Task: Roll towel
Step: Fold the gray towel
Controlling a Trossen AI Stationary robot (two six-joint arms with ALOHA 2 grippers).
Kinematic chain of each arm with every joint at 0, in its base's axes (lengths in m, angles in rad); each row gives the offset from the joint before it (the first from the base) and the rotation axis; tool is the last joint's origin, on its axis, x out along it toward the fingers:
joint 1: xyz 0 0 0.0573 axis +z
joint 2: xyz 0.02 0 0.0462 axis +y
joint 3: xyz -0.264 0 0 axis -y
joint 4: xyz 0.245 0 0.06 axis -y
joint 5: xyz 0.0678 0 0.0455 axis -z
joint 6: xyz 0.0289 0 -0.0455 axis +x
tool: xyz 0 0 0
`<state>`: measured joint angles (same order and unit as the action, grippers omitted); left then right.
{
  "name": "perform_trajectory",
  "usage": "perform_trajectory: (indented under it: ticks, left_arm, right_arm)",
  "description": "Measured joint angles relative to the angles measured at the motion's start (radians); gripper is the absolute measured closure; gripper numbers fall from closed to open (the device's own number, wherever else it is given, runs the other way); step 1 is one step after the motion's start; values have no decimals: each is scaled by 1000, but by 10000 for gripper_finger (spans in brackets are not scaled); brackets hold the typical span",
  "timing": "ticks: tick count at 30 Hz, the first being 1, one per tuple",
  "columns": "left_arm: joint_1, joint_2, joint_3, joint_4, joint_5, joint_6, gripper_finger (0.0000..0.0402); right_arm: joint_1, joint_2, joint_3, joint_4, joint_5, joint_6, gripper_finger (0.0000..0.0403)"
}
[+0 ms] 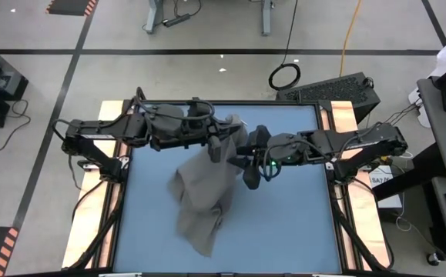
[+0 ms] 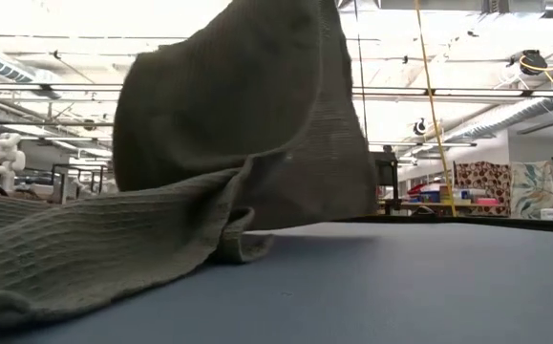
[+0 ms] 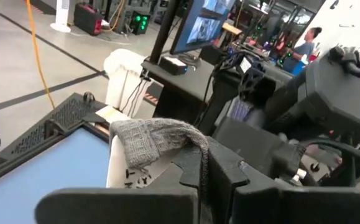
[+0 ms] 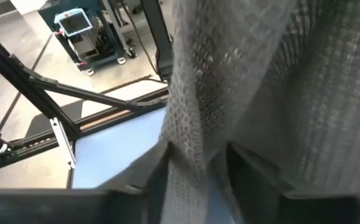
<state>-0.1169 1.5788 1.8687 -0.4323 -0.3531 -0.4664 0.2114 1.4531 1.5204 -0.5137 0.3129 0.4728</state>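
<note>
Holding the towel aloft by one upper edge, my left gripper is clamped tight on a fold of the grey weave near the far middle of the blue table; the left wrist view shows the cloth and its white tag pinched between my fingers. My right gripper sits just beside it, at the towel's right edge. In the right wrist view a hanging pleat runs down between my dark fingers, which stand at a narrow gap; whether they grip the fabric I cannot tell. Most of the towel hangs from these points and trails crumpled toward the near left of the table, as the low view confirms.

Risks, as I judge them: with the two holds so close together the cloth bunches and cannot be spread flat, so any roll would start skewed. If the right fingers close on only a thin pleat, it may slip out under the weight of the hanging part. Pulling my arms apart unevenly could twist the towel.
</note>
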Motion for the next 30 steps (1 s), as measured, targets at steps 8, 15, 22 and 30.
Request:
perform_trajectory:
  ticks: [8,15,22,30]
  left_arm:
    - [-1,-12,0,-50,8,0,389]
    - [-2,-12,0,-212,48,-38,382]
    - [-1,3,0,-397,251,-113,300]
    - [5,16,-41,-572,137,-76,199]
  right_arm:
    - [8,-3,0,-31,-72,25,390]
    - [33,-19,2,-246,-153,206,400]
    - [90,-22,1,-607,-212,376,401]
    - [177,-23,0,-937,-222,497,399]
